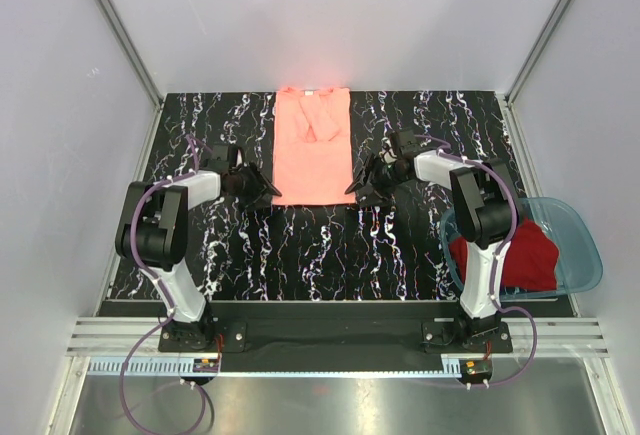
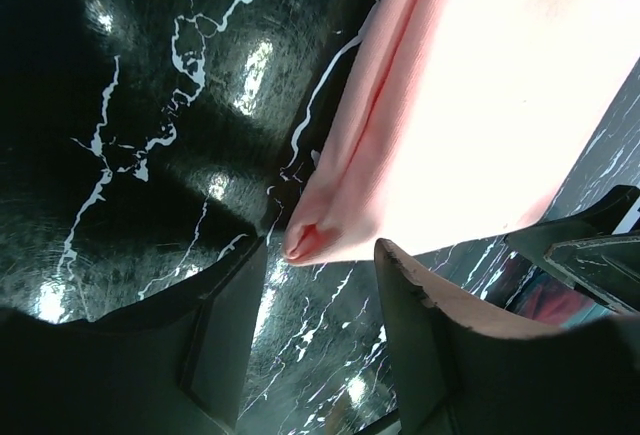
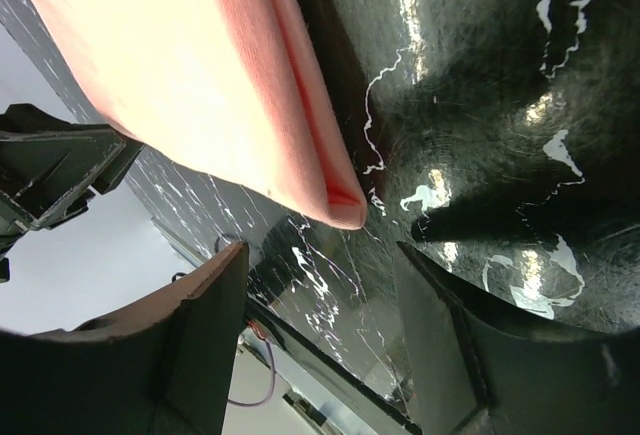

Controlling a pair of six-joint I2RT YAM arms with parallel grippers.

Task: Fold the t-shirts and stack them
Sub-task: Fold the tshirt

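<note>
At the near right of the black, white-veined worktop (image 1: 300, 265) sits a translucent blue basin (image 1: 577, 230), partly hidden behind the right arm; a dark red t-shirt (image 1: 525, 260) lies bunched inside it, filling the near part of the bowl

Further back, at the middle of the worktop, the salmon-pink t-shirt (image 1: 312, 155) lies flat, folded lengthwise into a narrow upright strip with its neck towards the far edge and the sleeves turned in over the chest. Its long sides show as soft doubled folds, and its near hem runs straight across

Left jaws stand apart at the near left corner of that strip; the wrist view shows the folded corner just beyond the gap, nothing clamped. Right jaws are likewise apart at the near right corner, the rounded fold end lying just ahead of them, and they hold nothing
</note>
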